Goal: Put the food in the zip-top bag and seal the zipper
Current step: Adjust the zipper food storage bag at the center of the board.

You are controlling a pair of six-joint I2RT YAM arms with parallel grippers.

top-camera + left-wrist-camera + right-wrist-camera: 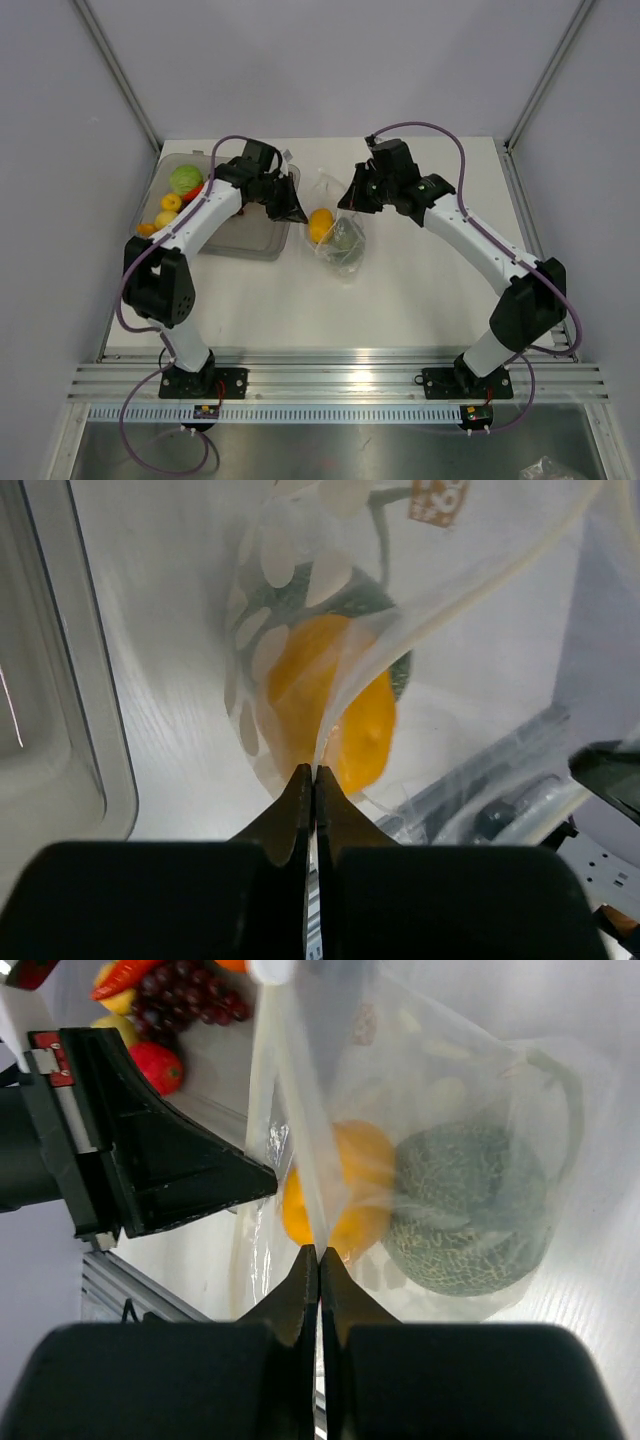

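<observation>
A white bench [420,290] fills the middle of the top view, with the left arm [195,225] and right arm [475,240] arching from the lower corners toward the centre. A grey translucent tray [245,238] sits at upper left, partly under the left arm. The zip-top bag [480,1080] lies on the bench at the centre of the frame, just right of the tray and between the two grippers. Inside it a netted green melon [465,1220] rests beside an orange [350,1175] bell pepper, the two touching.

In the tray's upper left end lie a round green piece [186,179], dark purple grapes [190,995], a red piece [157,1066], a carrot [130,974] and a yellow piece [171,202].

The left gripper [312,772] has its fingers pressed together on the bag's edge. The right gripper [318,1252] is likewise pinched together on the zipper [290,1110], which runs up from its fingertips.
</observation>
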